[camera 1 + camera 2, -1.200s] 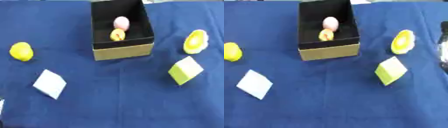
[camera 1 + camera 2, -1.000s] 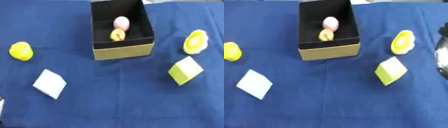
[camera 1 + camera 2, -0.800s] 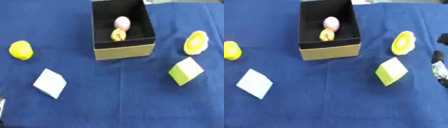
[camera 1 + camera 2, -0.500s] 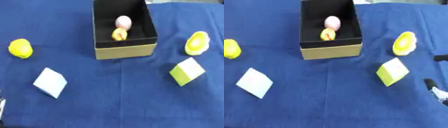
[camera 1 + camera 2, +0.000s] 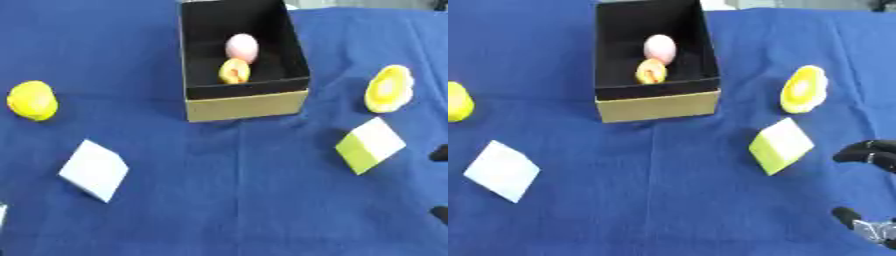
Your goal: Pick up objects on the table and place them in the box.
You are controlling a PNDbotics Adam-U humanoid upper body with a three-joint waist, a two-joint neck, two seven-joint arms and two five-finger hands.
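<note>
A black box with a tan front wall (image 5: 247,105) stands at the top centre; a pink egg shape (image 5: 241,47) and a small orange piece (image 5: 234,71) lie inside it. On the blue cloth lie a yellow round object (image 5: 32,100) at far left, a white block (image 5: 94,170) at lower left, a yellow-green block (image 5: 780,145) at right, and a yellow bowl-like piece (image 5: 803,89) above that block. My right hand (image 5: 874,156) enters at the right edge, just right of the yellow-green block and apart from it, with fingers and thumb spread and holding nothing. A sliver of my left hand shows at the left edge.
The blue cloth (image 5: 227,200) covers the whole table. A wide stretch of bare cloth lies between the white block and the yellow-green block, in front of the box.
My right hand has moved down along the right edge, from beside the yellow bowl-like piece to beside and below the yellow-green block. The objects have stayed where they were.
</note>
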